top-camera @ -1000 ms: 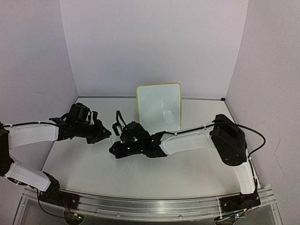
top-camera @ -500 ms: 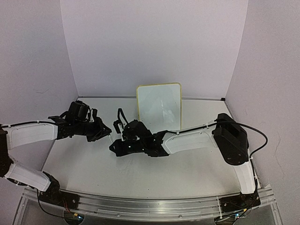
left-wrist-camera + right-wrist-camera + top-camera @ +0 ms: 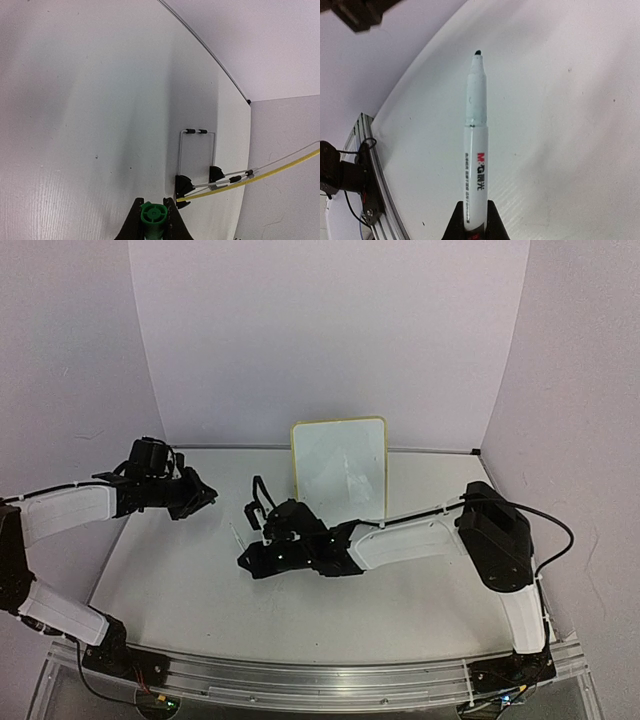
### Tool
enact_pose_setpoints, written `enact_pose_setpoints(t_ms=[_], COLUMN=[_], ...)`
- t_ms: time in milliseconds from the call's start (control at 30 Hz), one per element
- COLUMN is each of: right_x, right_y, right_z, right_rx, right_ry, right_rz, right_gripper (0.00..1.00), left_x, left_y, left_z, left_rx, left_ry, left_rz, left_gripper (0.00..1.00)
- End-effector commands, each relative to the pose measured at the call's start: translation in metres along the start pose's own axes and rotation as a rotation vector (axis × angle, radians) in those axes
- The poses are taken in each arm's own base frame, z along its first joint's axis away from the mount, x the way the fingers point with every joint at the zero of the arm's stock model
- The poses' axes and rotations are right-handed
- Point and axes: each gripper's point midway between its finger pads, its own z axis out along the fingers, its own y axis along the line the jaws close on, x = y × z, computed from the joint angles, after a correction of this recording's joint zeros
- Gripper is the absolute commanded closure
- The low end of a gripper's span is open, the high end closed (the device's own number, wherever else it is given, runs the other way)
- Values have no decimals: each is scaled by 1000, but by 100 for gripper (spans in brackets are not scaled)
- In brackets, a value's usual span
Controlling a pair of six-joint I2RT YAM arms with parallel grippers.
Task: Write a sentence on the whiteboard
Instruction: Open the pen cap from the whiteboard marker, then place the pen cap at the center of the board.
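The whiteboard (image 3: 340, 475) is stood upright near the middle of the table, with no writing seen on it. In front, the marker (image 3: 476, 150) is clamped, tip bared, in the closed right gripper (image 3: 474, 220). The left gripper (image 3: 153, 211), closed on the green cap (image 3: 153, 216), has been drawn away toward the left edge. Uncapping is judged done, with writing next.

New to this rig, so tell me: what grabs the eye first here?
An uncapped marker juts from the shut right gripper, tip out over the table. The left gripper pinches a green cap. The whiteboard stands upright near the middle of the table, no writing showing.
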Motion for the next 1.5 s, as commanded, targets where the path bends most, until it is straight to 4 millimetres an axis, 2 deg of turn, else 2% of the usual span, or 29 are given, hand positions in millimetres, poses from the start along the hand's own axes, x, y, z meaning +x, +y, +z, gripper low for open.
enact_pose_setpoints(t_ms=[0, 100, 200, 433, 533, 700, 967, 1133, 1200, 1333, 1467], right_x=[-3, 0, -2, -14, -18, -21, -26, -33, -38, -41, -41], right_y=[10, 8, 5, -10, -16, -16, -14, -27, -35, -33, -25], right_z=[-14, -18, -27, -59, -69, -77, -100, -113, -119, -133, -148], right_rx=[5, 19, 44, 152, 189, 198, 119, 50, 48, 52, 34], right_ry=[27, 31, 14, -52, -71, -79, -61, -35, -36, -18, 23], right_rz=[-24, -28, -45, -89, -97, -148, -237, -213, -198, -270, -325], right_gripper=[100, 100, 100, 100, 100, 100, 100, 100, 100, 100, 100], left_x=[-33, -38, -35, 8, 22, 40, 46, 38, 35, 26, 13], left_y=[-9, -1, 17, 87, 106, 123, 124, 122, 120, 93, 38], left_z=[-3, -2, 2, 24, 33, 47, 52, 40, 35, 22, -3], left_rx=[-31, -77, -126, -335, -375, -395, -364, -384, -393, -299, -116], left_ry=[-106, -118, -103, 62, 117, 201, 219, 177, 173, 137, 60], left_rz=[64, 88, 87, 92, 84, 85, 116, 158, 181, 261, 383], left_gripper=[100, 100, 100, 99, 97, 92, 55, 30, 25, 20, 18])
